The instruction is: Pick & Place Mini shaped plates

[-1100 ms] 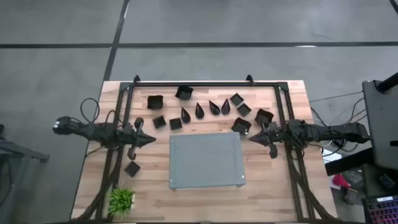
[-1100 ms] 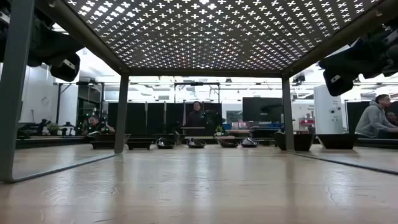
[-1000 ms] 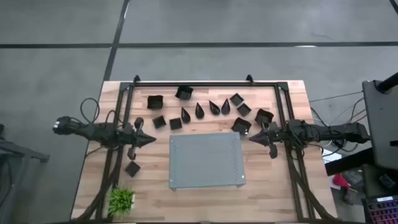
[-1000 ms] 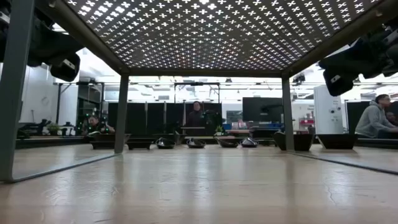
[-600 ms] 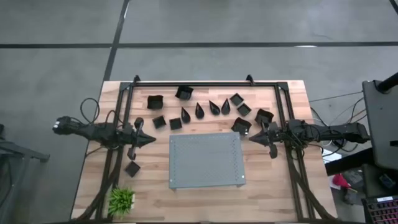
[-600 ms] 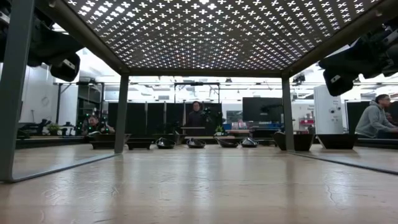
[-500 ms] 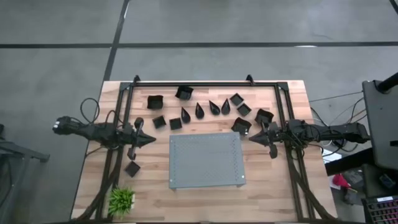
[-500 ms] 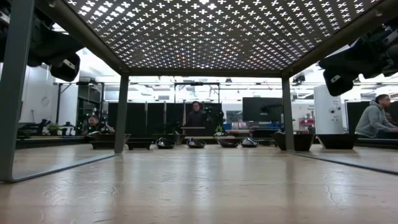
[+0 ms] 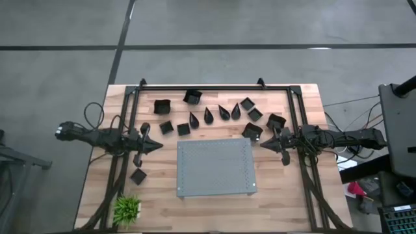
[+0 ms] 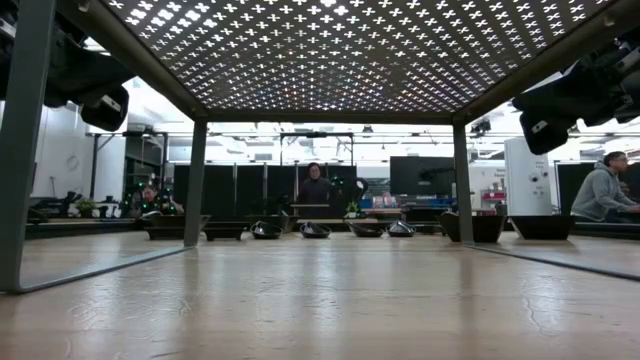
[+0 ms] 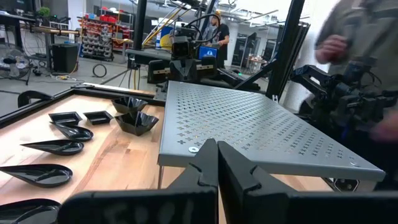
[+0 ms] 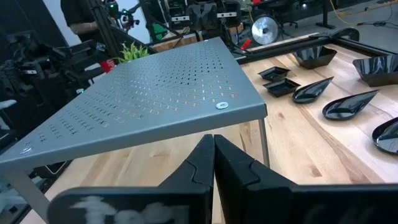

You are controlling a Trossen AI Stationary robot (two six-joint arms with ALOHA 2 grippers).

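Note:
About a dozen small black plates lie flat along the far half of the table: squares such as one (image 9: 162, 105) and another (image 9: 275, 121), and teardrops (image 9: 208, 116) in the middle of the row. One square plate (image 9: 138, 175) sits alone near the left side. My left gripper (image 9: 158, 147) (image 11: 217, 149) hangs shut, left of the grey perforated board (image 9: 216, 166). My right gripper (image 9: 262, 144) (image 12: 213, 142) hangs shut, right of the board and just near of a square plate (image 9: 252, 131). Both point at the board and hold nothing.
The board stands on legs in the table's middle, seen from beneath in the low view (image 10: 340, 50). A small green plant (image 9: 127, 209) sits at the near left corner. Black frame rails (image 9: 214, 86) run along the far, left and right sides. People show in the room behind.

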